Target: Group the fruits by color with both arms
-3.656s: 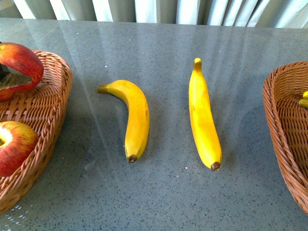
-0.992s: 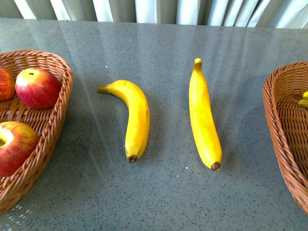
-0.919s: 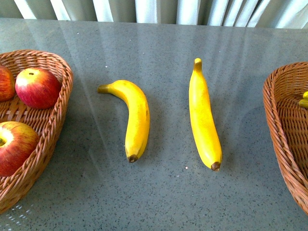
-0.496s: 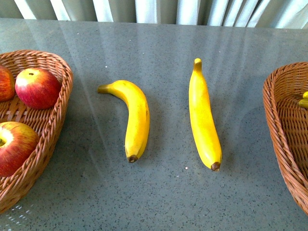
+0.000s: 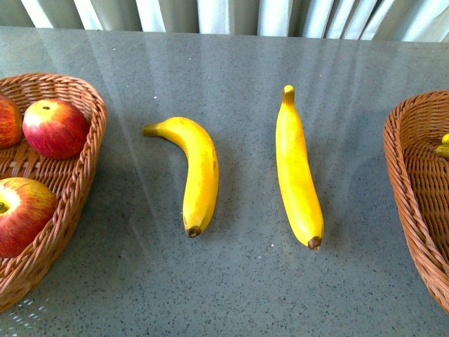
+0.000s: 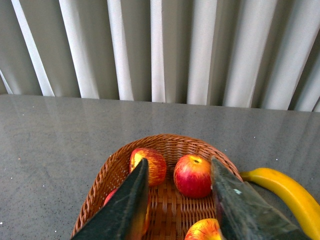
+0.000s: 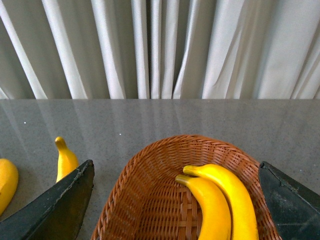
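Front view gives us the grey table [image 5: 238, 63] with two bananas lying loose between the baskets. The curved banana [image 5: 198, 173] lies nearer the left basket [image 5: 90, 151], and the straight banana [image 5: 298, 168] lies nearer the right basket [image 5: 401, 175]. The two are well apart, brown tips toward us. Neither of our arms shows here.

The left basket holds red apples: the far apple [image 5: 55, 128] in full, the edge apple [image 5: 7, 121] cut by the frame, and the near apple [image 5: 22, 214] against the front wall. A yellow sliver [image 5: 442, 147] peeks from the right basket at the frame's edge.

On the left wrist view, our left gripper [image 6: 179, 162] hangs above the left basket. Its fingers [image 6: 131, 205] are spread apart with nothing between them, and the apples sit below in the weave. The curved banana rests on the table just beside that basket.

On the right wrist view, our right gripper [image 7: 176, 165] hangs over the right basket, its dark fingers [image 7: 60, 205] spread wide and holding nothing. A pair of bananas [image 7: 235, 195] lies inside, side by side and touching. The straight banana shows on the table beyond the rim.
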Controlling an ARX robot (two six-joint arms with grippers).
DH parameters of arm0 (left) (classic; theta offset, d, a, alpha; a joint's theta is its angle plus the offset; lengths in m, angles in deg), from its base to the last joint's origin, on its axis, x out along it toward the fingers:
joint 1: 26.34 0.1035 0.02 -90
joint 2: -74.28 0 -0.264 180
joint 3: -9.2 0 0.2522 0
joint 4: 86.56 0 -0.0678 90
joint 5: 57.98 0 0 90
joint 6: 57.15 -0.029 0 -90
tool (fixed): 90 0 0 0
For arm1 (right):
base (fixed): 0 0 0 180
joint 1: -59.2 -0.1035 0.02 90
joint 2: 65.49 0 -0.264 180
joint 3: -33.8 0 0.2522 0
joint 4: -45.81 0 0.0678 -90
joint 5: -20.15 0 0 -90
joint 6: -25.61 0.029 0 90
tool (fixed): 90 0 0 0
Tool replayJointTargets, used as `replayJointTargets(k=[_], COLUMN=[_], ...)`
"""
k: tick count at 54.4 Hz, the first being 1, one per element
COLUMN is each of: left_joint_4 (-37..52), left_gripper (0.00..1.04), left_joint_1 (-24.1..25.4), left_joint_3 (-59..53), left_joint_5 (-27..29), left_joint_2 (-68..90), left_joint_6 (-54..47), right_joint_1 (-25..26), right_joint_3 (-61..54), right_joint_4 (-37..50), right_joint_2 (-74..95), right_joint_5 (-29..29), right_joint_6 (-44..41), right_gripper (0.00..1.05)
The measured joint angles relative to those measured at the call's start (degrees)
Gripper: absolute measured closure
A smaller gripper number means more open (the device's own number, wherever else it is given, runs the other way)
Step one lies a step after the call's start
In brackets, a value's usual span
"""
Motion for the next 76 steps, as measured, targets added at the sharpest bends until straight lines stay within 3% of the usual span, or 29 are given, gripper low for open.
replayJointTargets(k=[13,14,42,48,61,76], left_joint_4=[0.0,0.0,0.0,0.0,0.0,0.0], left_gripper=[0.09,0.08,0.09,0.09,0.09,0.09], left_joint_1=[0.0,0.0,0.0,0.0,0.0,0.0], left_joint_3=[0.0,0.0,0.0,0.0,0.0,0.0], left_joint_5=[-0.02,0.0,0.0,-0.04,0.0,-0.02], left_joint_2=[0.0,0.0,0.0,0.0,0.0,0.0], left_joint_6=[0.0,-0.04,0.0,0.0,0.0,0.0], right_joint_1=[0.0,0.0,0.0,5.05,8.37,0.63], right_joint_3=[0.0,0.0,0.0,6.88,16.57,29.33], right_joint_4=[-0.02,0.0,-0.02,-12.37,3.02,18.49], right_joint_2=[-0.02,-0.02,0.0,12.46,36.65,71.17], right_joint_5=[0.0,0.0,0.0,12.66,17.2,16.31], right_joint_6=[0.0,0.0,0.0,3.52,1.05,-5.14], right_gripper=[0.09,0.09,0.09,0.09,0.09,0.09])
